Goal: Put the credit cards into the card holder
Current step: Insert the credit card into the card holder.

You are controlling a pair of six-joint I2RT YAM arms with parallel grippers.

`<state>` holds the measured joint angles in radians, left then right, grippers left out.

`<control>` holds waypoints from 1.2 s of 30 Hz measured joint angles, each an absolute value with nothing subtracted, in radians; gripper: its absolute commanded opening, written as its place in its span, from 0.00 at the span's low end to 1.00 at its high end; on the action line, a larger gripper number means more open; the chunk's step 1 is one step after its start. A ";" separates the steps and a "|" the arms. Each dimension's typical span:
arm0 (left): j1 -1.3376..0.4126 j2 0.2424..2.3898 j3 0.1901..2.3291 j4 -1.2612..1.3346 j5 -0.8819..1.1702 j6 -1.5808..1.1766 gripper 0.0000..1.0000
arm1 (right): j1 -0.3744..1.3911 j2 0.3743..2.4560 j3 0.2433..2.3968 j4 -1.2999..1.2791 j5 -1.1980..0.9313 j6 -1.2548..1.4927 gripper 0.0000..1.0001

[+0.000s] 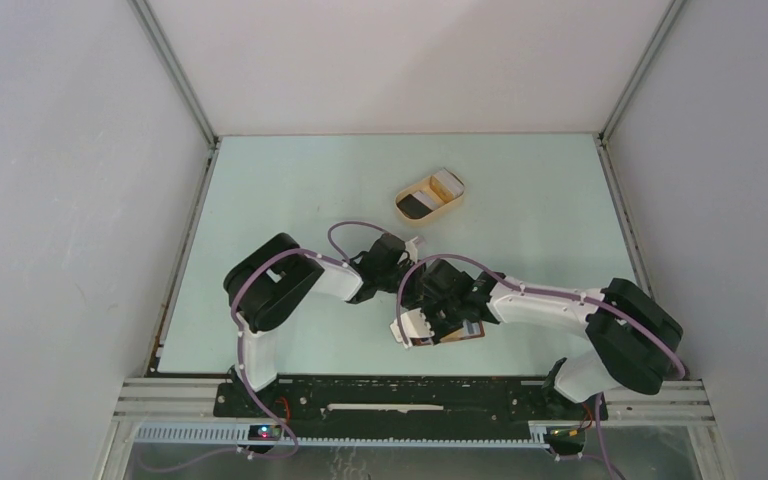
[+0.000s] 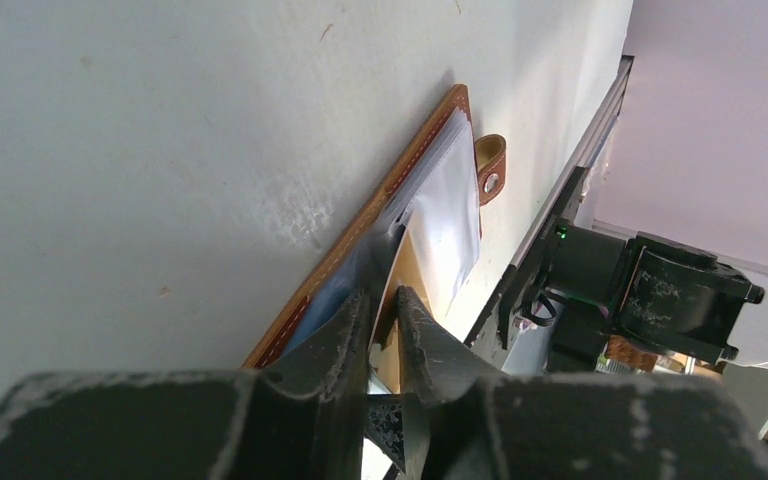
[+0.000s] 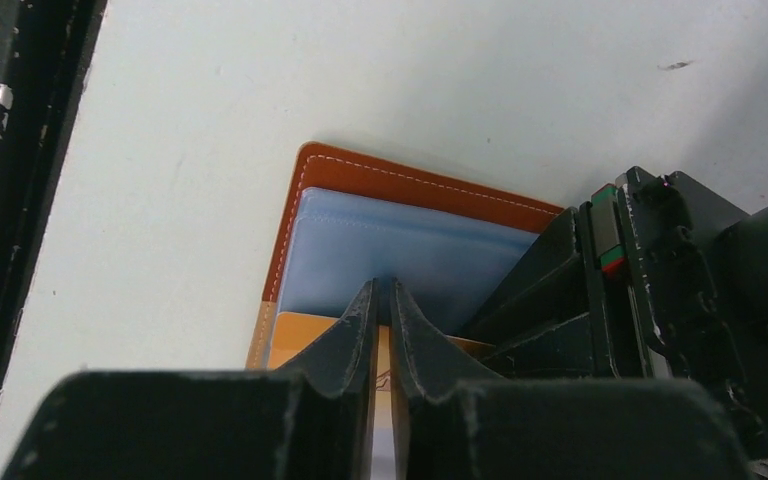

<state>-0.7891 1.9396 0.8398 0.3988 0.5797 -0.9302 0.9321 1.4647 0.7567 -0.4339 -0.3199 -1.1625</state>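
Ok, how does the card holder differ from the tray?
The card holder is flat reddish-brown leather, lying open; the tray is a beige walled oval. The card holder lies near the front edge of the table with the left gripper and right gripper at it; the tray stands farther back, clear of both. Both rest on it.
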 measured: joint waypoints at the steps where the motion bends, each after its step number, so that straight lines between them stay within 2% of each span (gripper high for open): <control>1: -0.789 1.940 0.840 0.400 0.580 -0.929 0.24 | 0.933 1.465 0.757 -0.434 -0.315 -1.162 0.13; 16: -0.791 1.940 0.842 0.408 0.589 -0.922 0.33 | 0.899 1.432 0.743 -0.448 -0.236 -1.163 0.13; 27: -0.793 1.938 0.849 0.410 0.599 -0.916 0.43 | 0.785 1.377 0.699 -0.464 -0.234 -1.164 0.13; 36: -0.794 1.936 0.849 0.417 0.604 -0.916 0.47 | 0.772 1.290 0.691 -0.490 -0.310 -1.143 0.18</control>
